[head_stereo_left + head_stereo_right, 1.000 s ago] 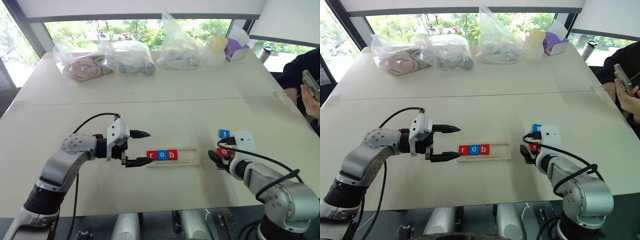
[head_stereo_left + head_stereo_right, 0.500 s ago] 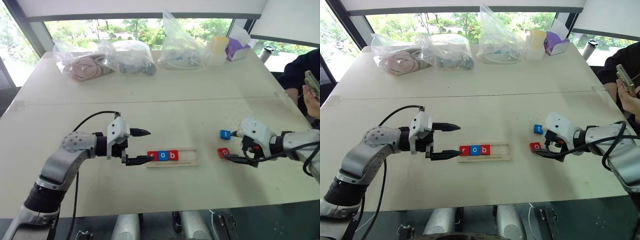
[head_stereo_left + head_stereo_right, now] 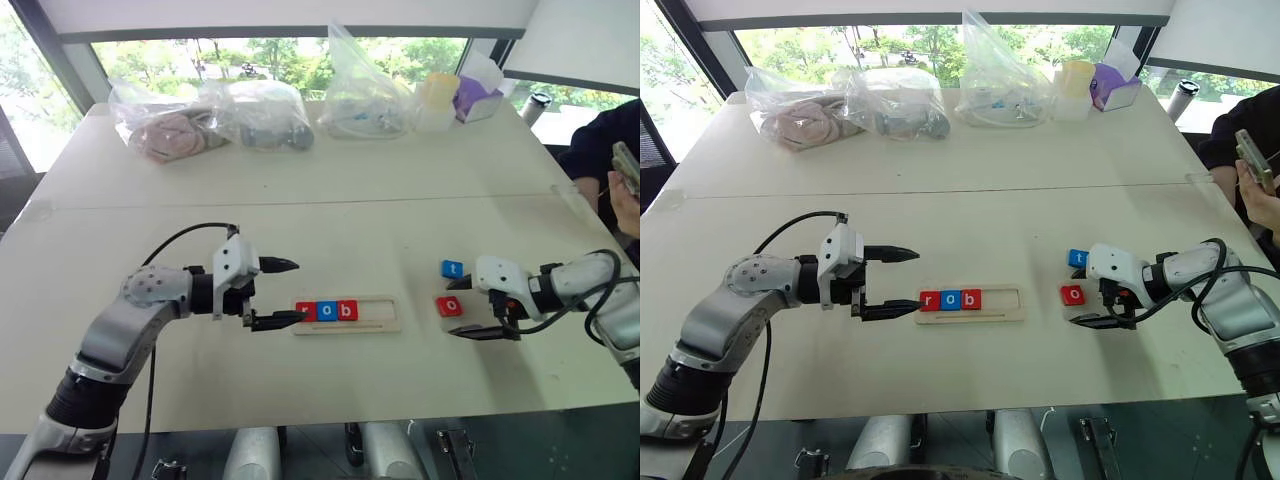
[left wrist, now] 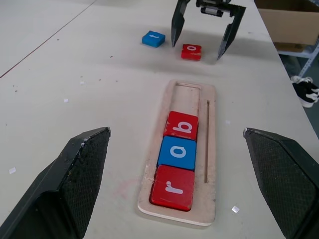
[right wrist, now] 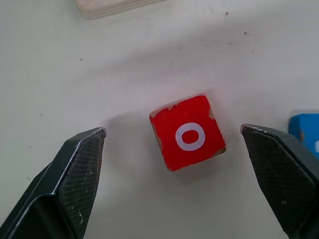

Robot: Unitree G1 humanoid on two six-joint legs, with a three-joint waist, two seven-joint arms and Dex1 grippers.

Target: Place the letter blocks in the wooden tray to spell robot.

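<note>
The wooden tray (image 3: 382, 313) lies at mid-table and holds three letter blocks: red r (image 3: 305, 312), blue o (image 3: 326, 311) and red b (image 3: 346, 310); its right part is bare. Two loose blocks lie to its right: a red o (image 3: 449, 306) and, just behind it, a blue t (image 3: 452, 269). My right gripper (image 5: 172, 129) is open and straddles the red o (image 5: 187, 134) without touching it. At the tray's left end my left gripper (image 3: 300, 291) hovers open, with nothing between its fingers.
Several clear plastic bags (image 3: 260, 115) of items, a yellow cup (image 3: 435, 95) and a purple box (image 3: 470, 98) line the far edge of the table. A person (image 3: 610, 170) holding a phone is at the right edge.
My right arm has swung out to the right and its wrist has rolled, so the open gripper now straddles the red o from the right. The left arm has kept still.
</note>
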